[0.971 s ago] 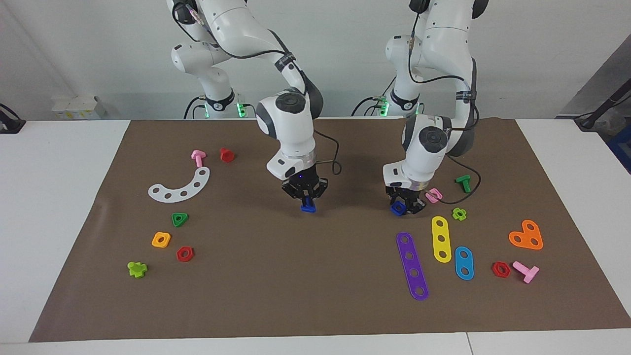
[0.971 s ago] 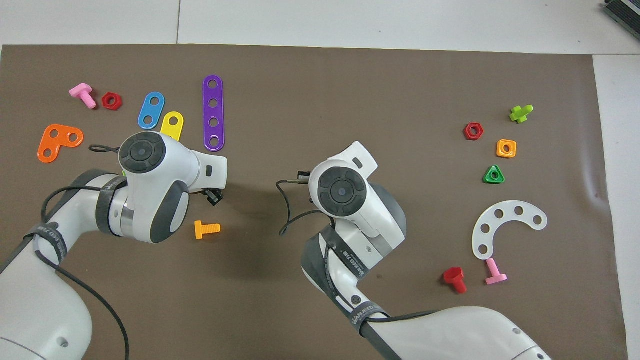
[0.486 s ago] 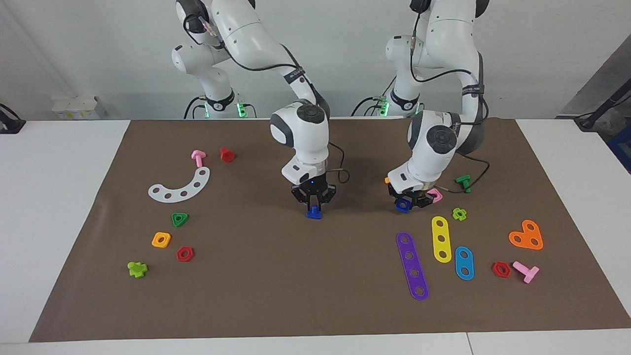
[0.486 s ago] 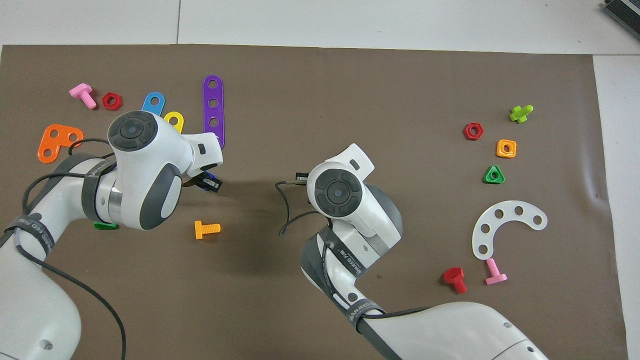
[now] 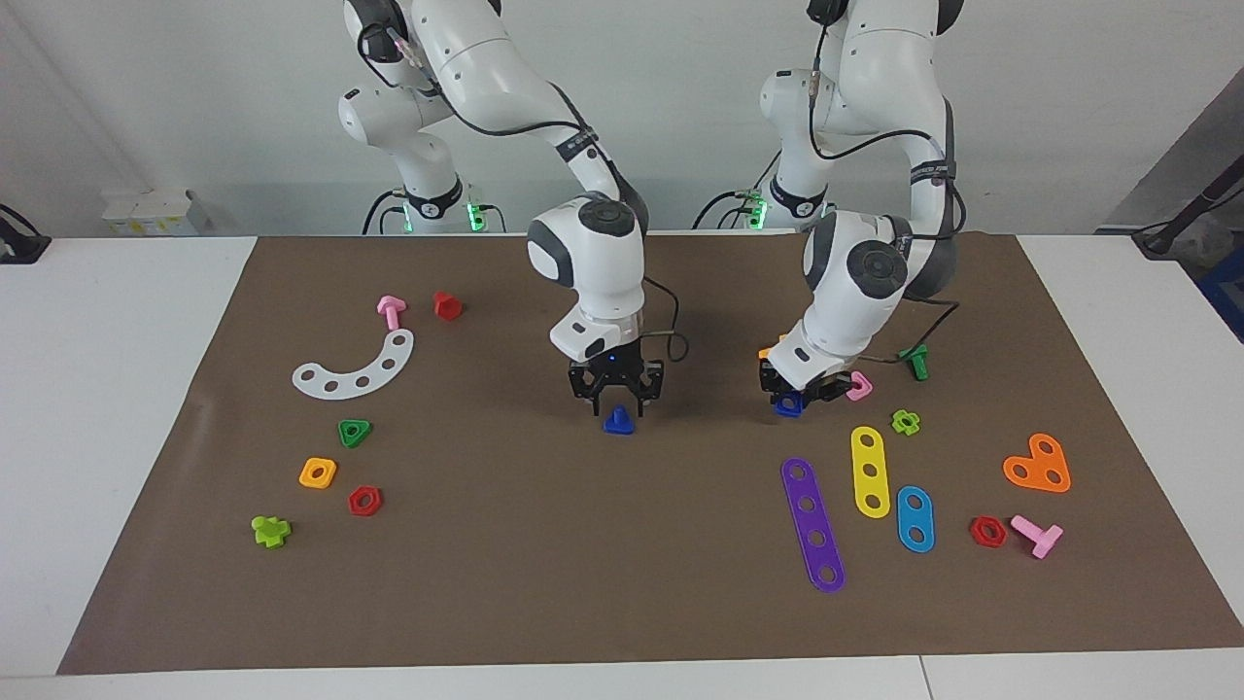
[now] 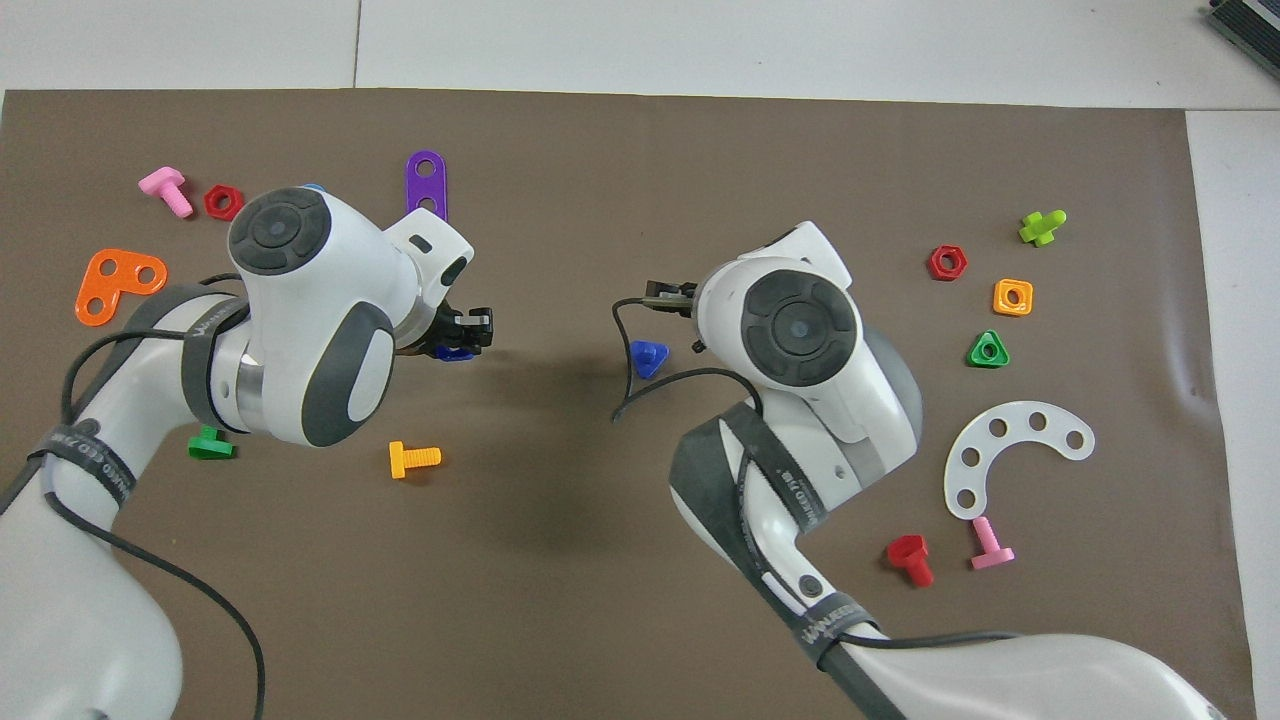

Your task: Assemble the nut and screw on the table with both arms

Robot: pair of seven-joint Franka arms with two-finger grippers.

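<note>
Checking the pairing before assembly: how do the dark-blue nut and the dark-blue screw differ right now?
The nut is clamped in the left claw; the screw lies loose on the mat under the open right claw. The nut is squarish; the screw shows a triangular head. Both are small and dark blue.

No text can be read with certainty; the arm bands' white lettering stays illegible.
</note>
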